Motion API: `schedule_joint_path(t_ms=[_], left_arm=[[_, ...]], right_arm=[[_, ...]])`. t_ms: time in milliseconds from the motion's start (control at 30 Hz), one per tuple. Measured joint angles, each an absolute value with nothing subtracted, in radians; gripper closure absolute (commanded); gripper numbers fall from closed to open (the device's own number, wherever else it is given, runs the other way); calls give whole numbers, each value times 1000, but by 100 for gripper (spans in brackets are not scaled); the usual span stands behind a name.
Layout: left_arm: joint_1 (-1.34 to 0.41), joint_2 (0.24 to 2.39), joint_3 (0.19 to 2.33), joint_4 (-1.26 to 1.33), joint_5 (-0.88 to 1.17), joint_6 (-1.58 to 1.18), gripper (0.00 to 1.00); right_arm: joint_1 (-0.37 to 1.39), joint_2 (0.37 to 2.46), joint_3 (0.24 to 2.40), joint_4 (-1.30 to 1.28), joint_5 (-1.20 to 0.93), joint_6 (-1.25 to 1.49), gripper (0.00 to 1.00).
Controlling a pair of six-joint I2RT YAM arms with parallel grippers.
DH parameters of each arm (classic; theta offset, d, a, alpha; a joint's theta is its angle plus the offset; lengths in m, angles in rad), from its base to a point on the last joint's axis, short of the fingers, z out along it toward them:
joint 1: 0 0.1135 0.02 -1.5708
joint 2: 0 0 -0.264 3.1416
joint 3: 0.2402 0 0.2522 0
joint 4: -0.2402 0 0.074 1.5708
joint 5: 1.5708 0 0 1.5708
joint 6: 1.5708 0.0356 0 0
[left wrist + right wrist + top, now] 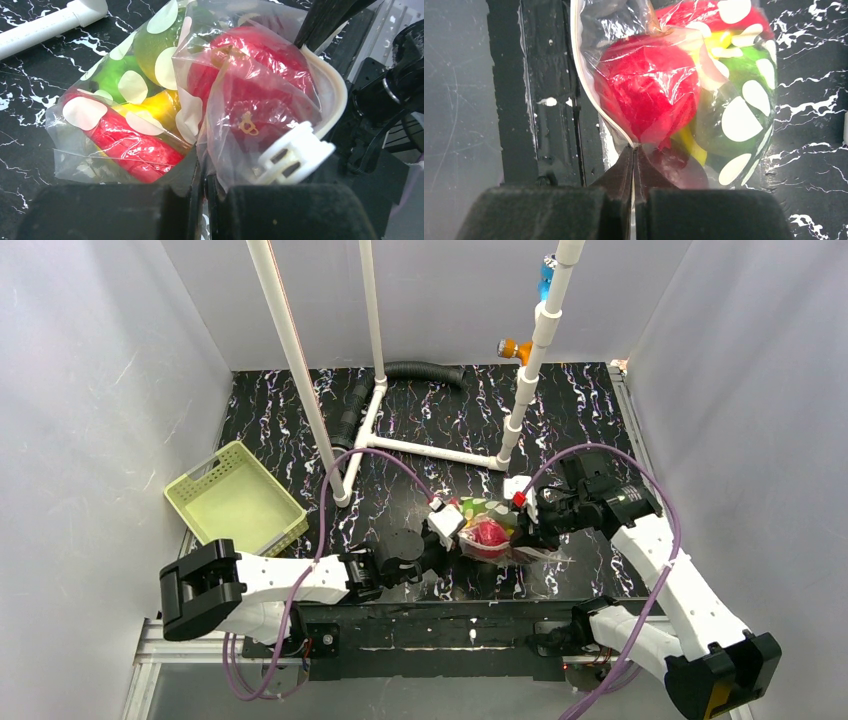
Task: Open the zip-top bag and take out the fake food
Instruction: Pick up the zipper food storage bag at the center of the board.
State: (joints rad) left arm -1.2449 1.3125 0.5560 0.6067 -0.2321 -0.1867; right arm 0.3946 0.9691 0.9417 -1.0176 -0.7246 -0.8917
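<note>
The zip-top bag (490, 538) lies between both grippers near the table's front edge, clear plastic with pale round dots (150, 90). The fake food is inside it: a big red round piece (250, 100), a red chili (125, 142), a yellow piece (150, 105) and a green one (115, 75). A white zip slider (295, 155) sits on the bag's white rim. My left gripper (205, 175) is shut on a fold of the bag's film beside the slider. On the opposite side, my right gripper (634, 150) is shut on the bag's white rim (589, 95), just under the red piece (649, 90).
A pale green perforated basket (235, 502) stands at the left. A white pipe frame (420, 450) rises behind the bag, with a black corrugated hose (420, 372) at the back. The table's front rail (400, 615) runs just below the bag.
</note>
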Motion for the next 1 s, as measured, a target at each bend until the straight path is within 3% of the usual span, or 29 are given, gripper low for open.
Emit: schedule_joint_path(t_ms=[67, 133, 400, 767, 833, 1000], left_arm=[[-1237, 1304, 556, 605, -221, -205, 100], [-1226, 1289, 553, 604, -208, -222, 92], [-1196, 1181, 506, 643, -107, -255, 42], [-1115, 960, 317, 730, 80, -253, 19], [-1113, 888, 271, 728, 86, -233, 4], [-1109, 726, 191, 705, 70, -155, 2]], right_arm=[[373, 969, 952, -1026, -751, -886, 99], [364, 969, 967, -1036, -769, -882, 99], [360, 983, 1047, -1065, -781, -851, 99], [360, 1080, 1191, -1090, -709, -839, 99], [360, 1096, 1205, -1100, -702, -840, 99], [360, 1106, 1222, -1111, -698, -845, 99]])
